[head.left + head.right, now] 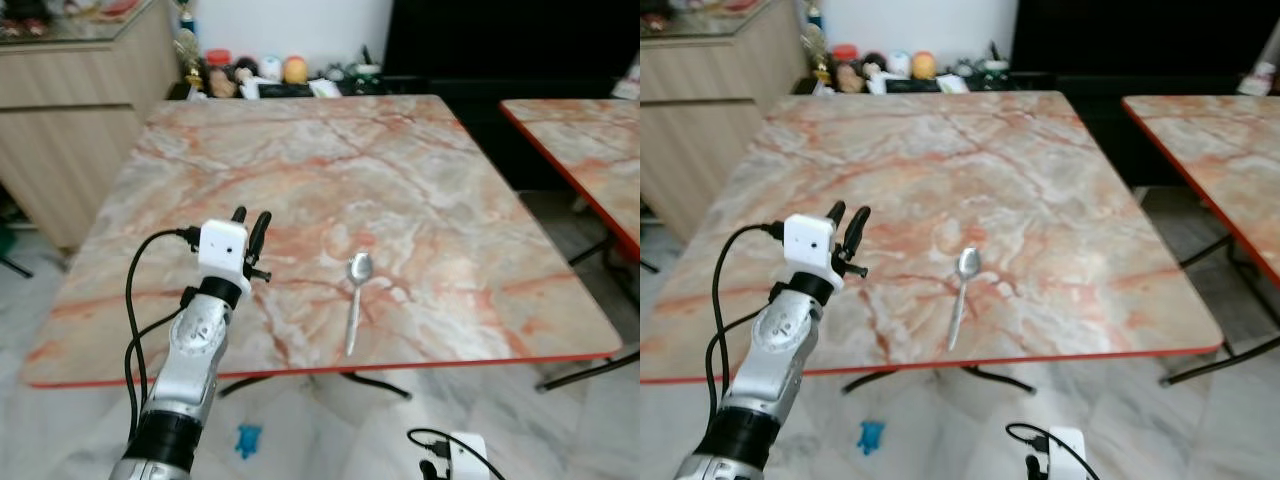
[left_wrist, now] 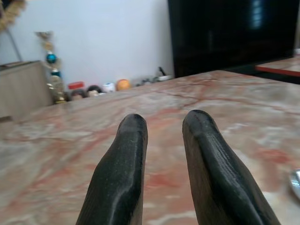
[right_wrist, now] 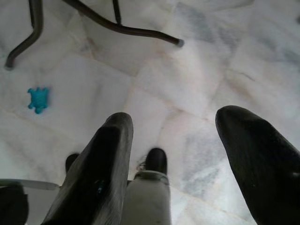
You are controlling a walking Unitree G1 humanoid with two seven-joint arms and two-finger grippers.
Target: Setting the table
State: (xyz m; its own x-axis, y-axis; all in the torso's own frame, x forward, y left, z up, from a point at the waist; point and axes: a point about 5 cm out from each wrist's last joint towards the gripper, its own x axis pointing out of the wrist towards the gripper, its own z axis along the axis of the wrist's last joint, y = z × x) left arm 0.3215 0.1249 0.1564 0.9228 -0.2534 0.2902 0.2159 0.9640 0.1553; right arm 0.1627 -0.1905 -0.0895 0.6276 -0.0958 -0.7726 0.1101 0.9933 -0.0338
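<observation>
A metal spoon lies on the marble table near its front edge, bowl pointing away from me. My left gripper hovers well above the table to the left of the spoon. Its fingers are slightly apart with nothing between them, and the spoon's rim shows at the edge of the left wrist view. My right gripper hangs low beside the table, pointing at the floor, open and empty.
A second red-edged marble table stands to the right across a narrow gap. A wooden cabinet is at the left. Small ornaments line the far side. A blue toy and the table's legs are on the floor.
</observation>
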